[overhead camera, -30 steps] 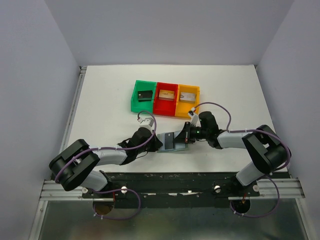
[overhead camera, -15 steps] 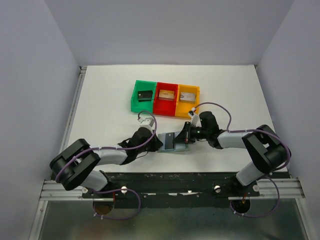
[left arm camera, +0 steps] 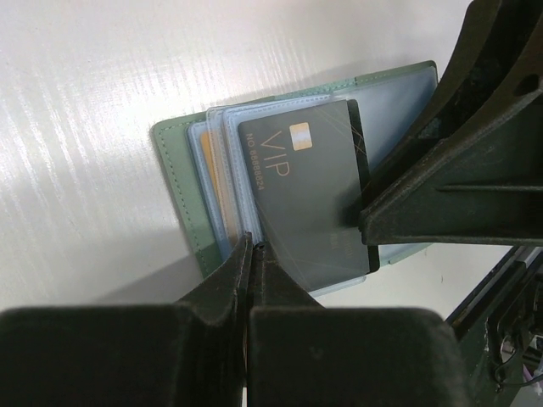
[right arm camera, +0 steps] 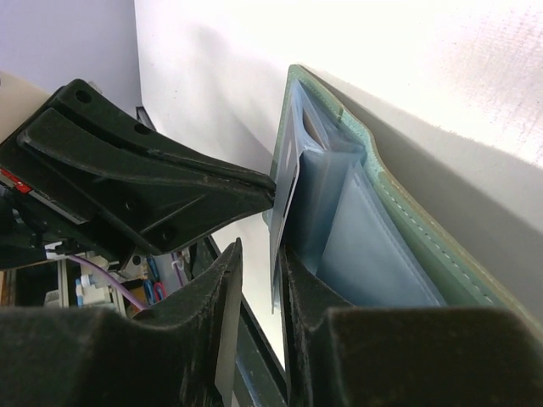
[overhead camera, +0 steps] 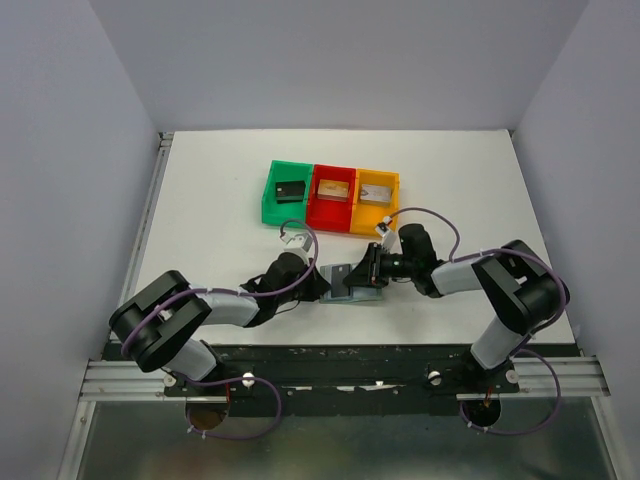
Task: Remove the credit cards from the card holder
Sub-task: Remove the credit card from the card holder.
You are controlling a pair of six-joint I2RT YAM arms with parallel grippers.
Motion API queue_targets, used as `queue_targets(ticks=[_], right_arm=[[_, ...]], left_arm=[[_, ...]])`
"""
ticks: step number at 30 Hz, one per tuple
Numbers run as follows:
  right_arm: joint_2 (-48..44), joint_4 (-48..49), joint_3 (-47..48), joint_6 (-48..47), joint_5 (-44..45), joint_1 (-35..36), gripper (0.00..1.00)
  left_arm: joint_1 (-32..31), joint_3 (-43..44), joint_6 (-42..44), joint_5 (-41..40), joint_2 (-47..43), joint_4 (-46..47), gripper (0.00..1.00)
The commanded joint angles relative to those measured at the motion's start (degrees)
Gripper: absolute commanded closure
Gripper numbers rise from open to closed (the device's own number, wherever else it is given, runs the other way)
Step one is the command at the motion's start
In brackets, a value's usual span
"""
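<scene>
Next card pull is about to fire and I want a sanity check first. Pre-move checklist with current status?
1. card holder open, sleeves exposed: ok.
2. left gripper shut on the holder's sleeve edge: ok.
3. right gripper straddling a card edge: ok.
4. Right grip on that card: not ok, jaws apart.
5. VIP card in its sleeve, face unobstructed: ok.
6. Room left in bins: cannot tell.

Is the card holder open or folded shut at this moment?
Open. The card holder is spread, its clear sleeves and a dark VIP card showing inside.
</scene>
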Motion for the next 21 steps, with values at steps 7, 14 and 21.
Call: queue_targets(ticks=[7,14,21], right_arm=[[2.98,2.41,1.57,1.41,-3.11,0.19,0.68],[4.56,2.06,2.71,1.41,-3.37,0.89,0.67],[4.65,0.66,3.24,0.54,-3.64,1.33,0.69]], left_arm=[[-0.3,-0.2,0.84,4.17,2.61,-0.2,1.0],[-1.18,0.85,1.46,4.96,2.96,0.41,1.0],[-1.36,0.5,1.28,4.0,2.52,0.06,1.0]])
